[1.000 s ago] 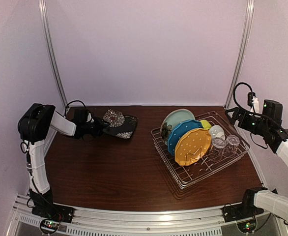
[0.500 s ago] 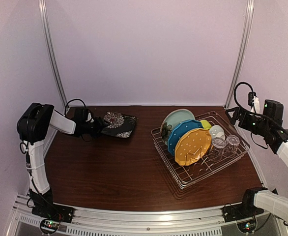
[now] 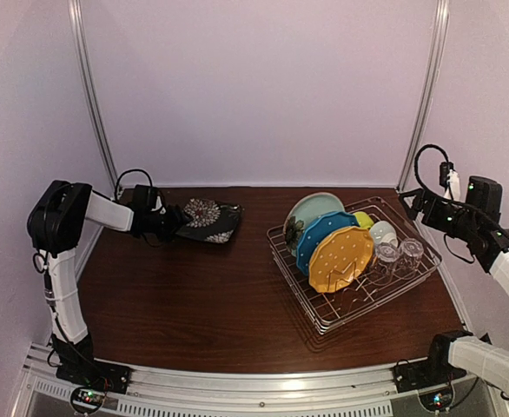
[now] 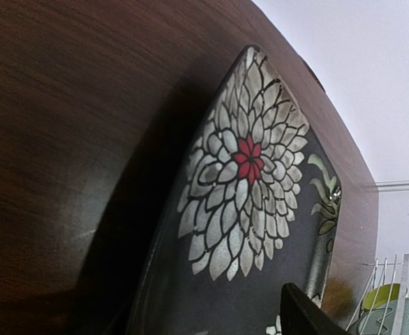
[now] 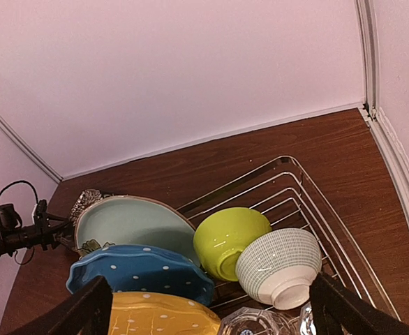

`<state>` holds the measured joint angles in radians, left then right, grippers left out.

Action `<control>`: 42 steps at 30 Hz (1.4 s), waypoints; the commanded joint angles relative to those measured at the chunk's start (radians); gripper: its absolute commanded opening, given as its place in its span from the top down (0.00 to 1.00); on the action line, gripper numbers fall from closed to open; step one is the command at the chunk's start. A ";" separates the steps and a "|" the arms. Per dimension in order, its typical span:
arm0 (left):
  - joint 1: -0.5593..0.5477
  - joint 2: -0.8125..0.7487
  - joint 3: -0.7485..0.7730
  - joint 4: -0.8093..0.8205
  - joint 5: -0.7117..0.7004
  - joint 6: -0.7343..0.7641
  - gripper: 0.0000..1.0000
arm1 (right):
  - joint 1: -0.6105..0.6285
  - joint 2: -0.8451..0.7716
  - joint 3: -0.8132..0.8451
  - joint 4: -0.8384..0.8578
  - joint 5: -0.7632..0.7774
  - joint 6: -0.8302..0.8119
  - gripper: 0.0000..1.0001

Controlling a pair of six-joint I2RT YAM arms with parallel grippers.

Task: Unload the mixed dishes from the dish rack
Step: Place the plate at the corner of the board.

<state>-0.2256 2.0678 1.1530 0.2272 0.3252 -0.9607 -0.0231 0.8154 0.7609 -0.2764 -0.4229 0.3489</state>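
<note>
The black floral square plate (image 3: 206, 217) (image 4: 246, 209) lies flat on the table at the back left. My left gripper (image 3: 171, 222) is open at its near edge, with one finger (image 4: 306, 317) over the plate. The dish rack (image 3: 352, 306) (image 5: 309, 187) at the right holds the pale teal plate (image 3: 315, 207) (image 5: 131, 223), the blue dotted plate (image 3: 324, 233) (image 5: 138, 272) and the orange dotted plate (image 3: 340, 258) (image 5: 162, 315) on edge. It also holds two clear glasses (image 3: 386, 254), a yellow-green bowl (image 5: 229, 237) and a white bowl (image 5: 281, 265). My right gripper (image 3: 415, 205) (image 5: 215, 317) hangs open above the rack's far right corner.
The back wall runs just behind the floral plate and the rack. Metal frame posts (image 3: 94, 95) stand in both back corners. A black cable (image 3: 131, 182) loops over the left wrist. Bare brown tabletop (image 3: 194, 295) lies between the plate and the rack.
The floral plate, tilted up off the table a second ago, has come down flat. My left gripper's jaws have widened off it. The right arm has not moved.
</note>
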 commanded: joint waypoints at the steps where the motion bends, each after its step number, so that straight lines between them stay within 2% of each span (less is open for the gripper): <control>1: -0.014 -0.028 0.000 -0.117 -0.062 0.043 0.32 | -0.005 -0.017 -0.004 -0.008 0.011 0.014 0.00; 17: -0.064 -0.080 -0.058 -0.165 -0.132 0.049 0.31 | -0.005 -0.028 -0.016 -0.008 0.014 0.013 0.00; 29: -0.064 -0.114 -0.014 -0.287 -0.232 0.076 0.17 | -0.005 -0.039 -0.024 -0.015 0.018 0.005 0.00; 33: -0.064 -0.159 -0.016 -0.315 -0.272 0.101 0.08 | -0.005 -0.040 -0.032 -0.007 0.013 0.010 0.00; 42: -0.108 -0.366 -0.033 -0.281 -0.310 0.182 0.07 | -0.005 -0.044 -0.031 -0.015 0.016 -0.014 0.00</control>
<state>-0.2962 1.8099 1.1164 -0.0792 0.0544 -0.8463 -0.0231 0.7849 0.7429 -0.2810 -0.4225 0.3462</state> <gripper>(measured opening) 0.933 0.996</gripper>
